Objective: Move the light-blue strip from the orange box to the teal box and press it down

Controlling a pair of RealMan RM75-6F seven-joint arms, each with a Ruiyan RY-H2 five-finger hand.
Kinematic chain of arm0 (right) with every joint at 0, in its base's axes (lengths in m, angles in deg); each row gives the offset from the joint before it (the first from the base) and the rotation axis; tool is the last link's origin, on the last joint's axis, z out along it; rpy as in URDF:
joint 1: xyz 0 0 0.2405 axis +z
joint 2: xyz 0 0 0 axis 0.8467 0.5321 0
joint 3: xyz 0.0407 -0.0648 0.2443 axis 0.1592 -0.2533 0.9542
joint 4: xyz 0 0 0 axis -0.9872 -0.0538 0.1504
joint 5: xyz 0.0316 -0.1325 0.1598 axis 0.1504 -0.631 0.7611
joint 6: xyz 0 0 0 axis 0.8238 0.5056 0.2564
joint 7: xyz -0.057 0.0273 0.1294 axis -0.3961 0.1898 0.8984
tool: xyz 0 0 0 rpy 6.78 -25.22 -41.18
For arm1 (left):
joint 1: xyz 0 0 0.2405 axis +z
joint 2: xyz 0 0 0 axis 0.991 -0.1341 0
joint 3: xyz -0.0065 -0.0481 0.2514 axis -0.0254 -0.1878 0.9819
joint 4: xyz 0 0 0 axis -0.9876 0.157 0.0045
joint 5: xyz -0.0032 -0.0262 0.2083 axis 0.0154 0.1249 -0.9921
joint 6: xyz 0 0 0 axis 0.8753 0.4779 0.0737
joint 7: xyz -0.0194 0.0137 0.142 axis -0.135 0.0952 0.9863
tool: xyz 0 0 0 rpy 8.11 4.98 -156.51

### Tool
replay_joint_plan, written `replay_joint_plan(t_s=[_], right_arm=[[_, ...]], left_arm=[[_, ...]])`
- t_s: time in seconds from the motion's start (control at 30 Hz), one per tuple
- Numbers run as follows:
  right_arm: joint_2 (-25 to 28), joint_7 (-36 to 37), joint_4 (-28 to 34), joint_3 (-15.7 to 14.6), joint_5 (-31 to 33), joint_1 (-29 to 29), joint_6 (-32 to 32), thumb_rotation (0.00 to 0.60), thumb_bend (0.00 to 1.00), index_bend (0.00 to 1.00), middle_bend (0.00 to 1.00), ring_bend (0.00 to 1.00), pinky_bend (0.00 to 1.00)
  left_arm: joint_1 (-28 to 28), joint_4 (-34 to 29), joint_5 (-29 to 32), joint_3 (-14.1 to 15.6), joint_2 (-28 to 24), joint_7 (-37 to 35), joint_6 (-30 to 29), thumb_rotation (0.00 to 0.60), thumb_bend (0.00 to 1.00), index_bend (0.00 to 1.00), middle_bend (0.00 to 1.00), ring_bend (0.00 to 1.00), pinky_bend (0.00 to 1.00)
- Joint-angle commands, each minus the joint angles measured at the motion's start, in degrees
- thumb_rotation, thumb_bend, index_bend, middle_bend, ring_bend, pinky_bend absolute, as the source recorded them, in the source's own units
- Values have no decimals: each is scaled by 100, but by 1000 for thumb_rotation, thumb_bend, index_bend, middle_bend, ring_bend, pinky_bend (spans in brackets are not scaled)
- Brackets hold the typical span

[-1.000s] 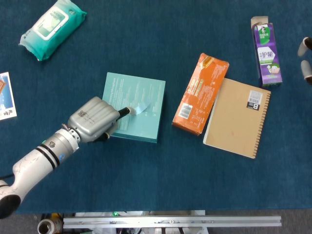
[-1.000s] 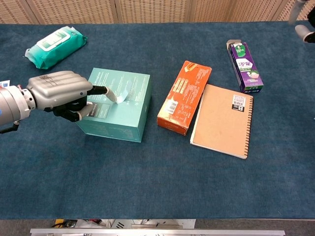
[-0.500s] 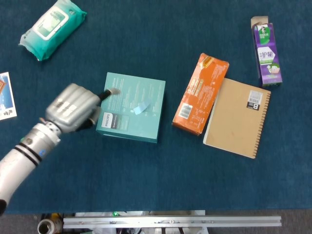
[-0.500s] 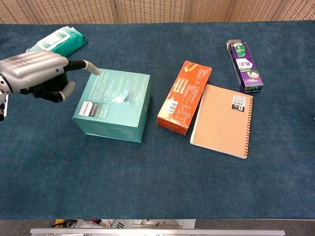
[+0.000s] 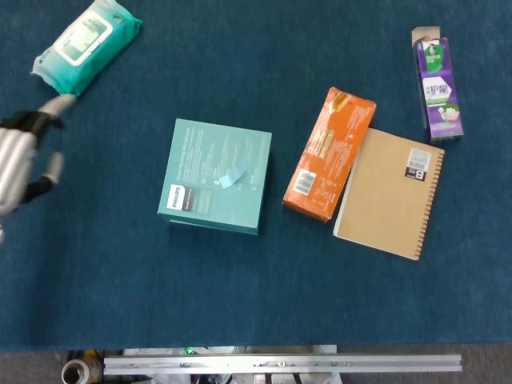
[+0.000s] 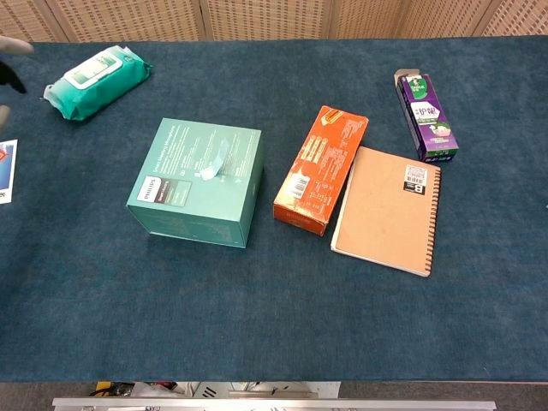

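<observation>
Here the strip (image 5: 231, 177) lies on the teal box (image 5: 204, 200), well apart from the orange box (image 5: 328, 154). Left hand (image 5: 20, 160), fingers spread and empty, is raised over the table near the wipes. Placement looks complete; only retreat remains.

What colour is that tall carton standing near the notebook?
The carton is purple with green and white print. It shows best in the chest view.

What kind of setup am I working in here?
Likely a lab test table: blue cloth, metal rail at its front edge, and staged odds like a teal box, notebook and wipes.
</observation>
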Motion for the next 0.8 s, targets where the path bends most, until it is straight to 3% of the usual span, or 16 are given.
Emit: replay_joint_plan(t_s=[0.03, 0.4, 0.8], right_arm=[[-61, -46, -294, -210, -325, -248, 228, 600, 224, 327, 459, 393, 611], [-361, 24, -492, -446, -945, -834, 785, 600, 224, 327, 456, 390, 600], [-544, 252, -659, -486, -1330, -885, 464, 600, 224, 327, 456, 389, 600]], left_arm=[[421, 252, 60, -4, 122, -111, -462, 600, 483, 124, 302, 259, 372], [1280, 411, -204, 269, 323, 145, -1222, 600, 482, 125, 302, 259, 346], [1555, 240, -407, 258, 316, 396, -1266, 600, 482, 125, 302, 259, 338]])
